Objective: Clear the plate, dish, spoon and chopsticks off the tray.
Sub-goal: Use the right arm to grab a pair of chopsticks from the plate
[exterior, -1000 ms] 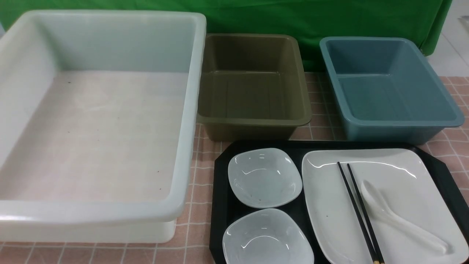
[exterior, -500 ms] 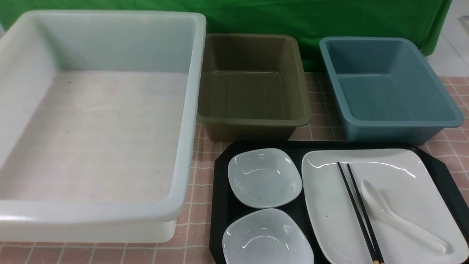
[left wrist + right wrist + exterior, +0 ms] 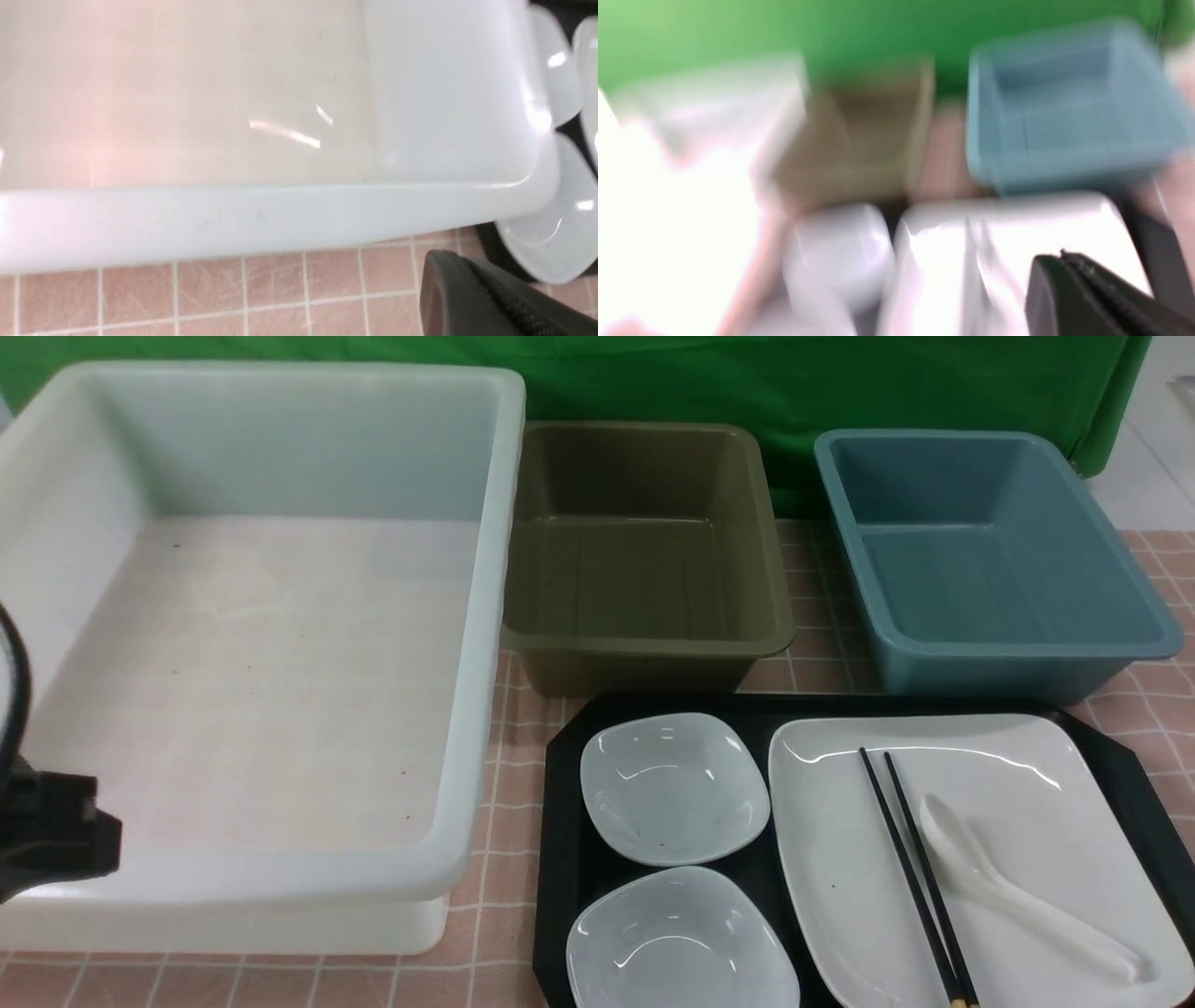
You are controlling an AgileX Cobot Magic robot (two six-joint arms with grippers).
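Note:
The black tray [image 3: 560,859] lies at the front right. On it sits the white plate [image 3: 1027,775], with the black chopsticks [image 3: 910,868] and the white spoon [image 3: 1018,896] lying on the plate. Two small pale dishes [image 3: 674,789] [image 3: 681,943] sit on the tray's left half. My left gripper [image 3: 460,257] is shut and empty above the checked cloth, by the white bin's near wall; a dish [image 3: 556,224] shows beyond it. My right gripper [image 3: 1062,254] is shut and empty, hanging over the plate [image 3: 1017,233] in a blurred view.
A large white bin [image 3: 467,616] fills the left. An olive bin [image 3: 644,644] and a blue bin [image 3: 990,658] stand behind the tray. A green curtain [image 3: 653,373] closes the back. A dark part of my left arm [image 3: 56,831] overlaps the white bin's front left rim.
A dark part of my left arm has come into the front view at the left edge. Everything on the tray lies where it was.

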